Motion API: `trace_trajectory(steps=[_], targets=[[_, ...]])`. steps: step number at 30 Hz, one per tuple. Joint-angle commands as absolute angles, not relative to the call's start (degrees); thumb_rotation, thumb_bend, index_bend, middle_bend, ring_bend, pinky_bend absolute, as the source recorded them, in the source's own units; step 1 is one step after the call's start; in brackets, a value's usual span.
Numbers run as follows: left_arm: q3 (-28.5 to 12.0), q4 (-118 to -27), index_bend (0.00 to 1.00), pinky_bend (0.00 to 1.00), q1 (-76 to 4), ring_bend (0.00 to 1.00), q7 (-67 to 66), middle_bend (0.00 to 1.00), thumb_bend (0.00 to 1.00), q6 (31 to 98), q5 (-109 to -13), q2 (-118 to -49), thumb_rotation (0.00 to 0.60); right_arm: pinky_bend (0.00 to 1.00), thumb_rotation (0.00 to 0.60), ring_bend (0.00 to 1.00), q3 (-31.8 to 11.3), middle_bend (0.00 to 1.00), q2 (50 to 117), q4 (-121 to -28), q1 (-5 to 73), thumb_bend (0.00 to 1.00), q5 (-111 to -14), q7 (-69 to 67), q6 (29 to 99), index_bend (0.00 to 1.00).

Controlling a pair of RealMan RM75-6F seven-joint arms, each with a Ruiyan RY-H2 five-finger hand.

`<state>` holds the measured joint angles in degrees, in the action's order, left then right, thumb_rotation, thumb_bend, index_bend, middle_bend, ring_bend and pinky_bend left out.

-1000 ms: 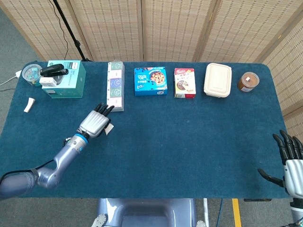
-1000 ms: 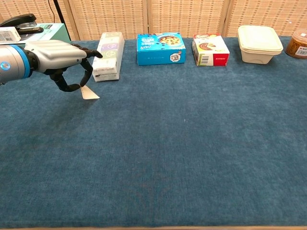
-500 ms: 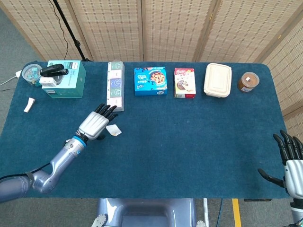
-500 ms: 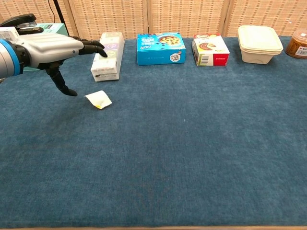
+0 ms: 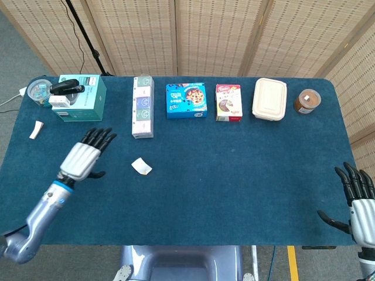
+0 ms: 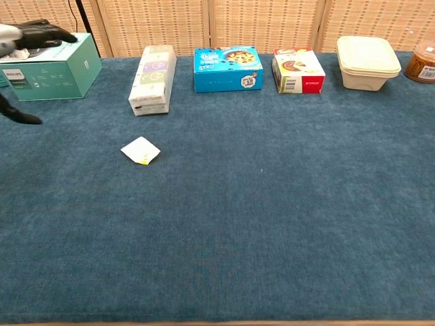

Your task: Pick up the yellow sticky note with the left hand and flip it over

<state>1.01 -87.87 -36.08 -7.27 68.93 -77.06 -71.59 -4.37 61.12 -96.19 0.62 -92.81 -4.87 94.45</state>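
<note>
Both views are bright and evenly lit from overhead, with no glare, and the dark blue felt-covered desk (image 5: 234,175) shows only faint, soft shadows beside the small boxes along its far edge. The head view is sharp across the frame, though the desk's edges bow slightly toward the corners. In the chest view the near felt is grainy and a little soft, and the robot's silver-and-black left hand (image 6: 27,34) at the left border is smeared with blur.

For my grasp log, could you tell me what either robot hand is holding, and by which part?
Nothing is held. The left robot hand is open beside the sticky note, which lies on the table; the right robot hand is open too.
</note>
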Motion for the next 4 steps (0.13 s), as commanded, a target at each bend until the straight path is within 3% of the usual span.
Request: trace_trajectory(steps=[1,4], targets=[[3.1,-89.1,0.0,0.0,-29.1,0.0,-2.9,0.0,0.0,75.7,-78.2,-67.7,0.6,0.0,0.6,0.0,-4.4,0.0,61.3,-95.8,0.8,0.0,-92.9,-4.6,94.3,0.0],[4.0,-87.9,0.0,0.0,-24.3,0.0,-1.9,0.0,0.0,80.5,-78.4,-67.1,0.6,0.0,0.6,0.0,-4.5,0.0,61.7,-94.9,1.1,0.0,-92.8,-3.9,93.8,0.0]])
